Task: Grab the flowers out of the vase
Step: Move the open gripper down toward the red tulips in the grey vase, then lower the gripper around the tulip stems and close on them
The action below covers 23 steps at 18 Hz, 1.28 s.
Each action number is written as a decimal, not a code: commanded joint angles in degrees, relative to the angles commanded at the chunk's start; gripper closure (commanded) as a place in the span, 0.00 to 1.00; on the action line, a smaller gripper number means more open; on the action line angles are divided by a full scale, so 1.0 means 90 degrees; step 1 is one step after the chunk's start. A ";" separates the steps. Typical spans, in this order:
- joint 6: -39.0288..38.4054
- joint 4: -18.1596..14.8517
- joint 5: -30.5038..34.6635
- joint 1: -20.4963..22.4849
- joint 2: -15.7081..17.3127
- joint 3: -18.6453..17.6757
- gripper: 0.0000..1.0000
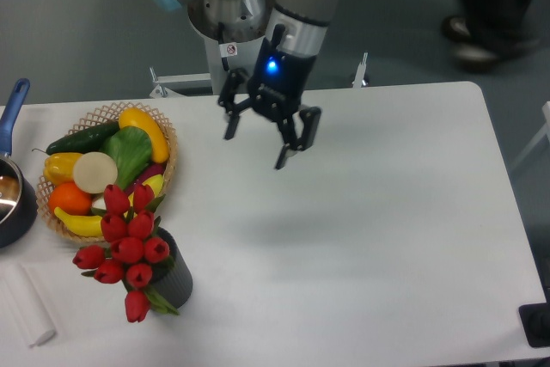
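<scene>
Meanwhile, the gripper [255, 149] hangs wide open and empty above the table [387, 212]. Down to its lower left, well apart, the flowers [125, 251] lean out of the vase [174, 278].

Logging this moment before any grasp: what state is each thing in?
gripper: jaws open, empty, above the table, apart from the flowers
flowers: in the vase, untouched
vase: upright, holding the flowers
wicker basket: full of fruit and vegetables
pan: at the left edge, partly out of view
</scene>
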 joint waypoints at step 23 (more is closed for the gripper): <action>-0.0254 0.0851 -0.0508 -0.1271 -0.1837 0.1142 0.00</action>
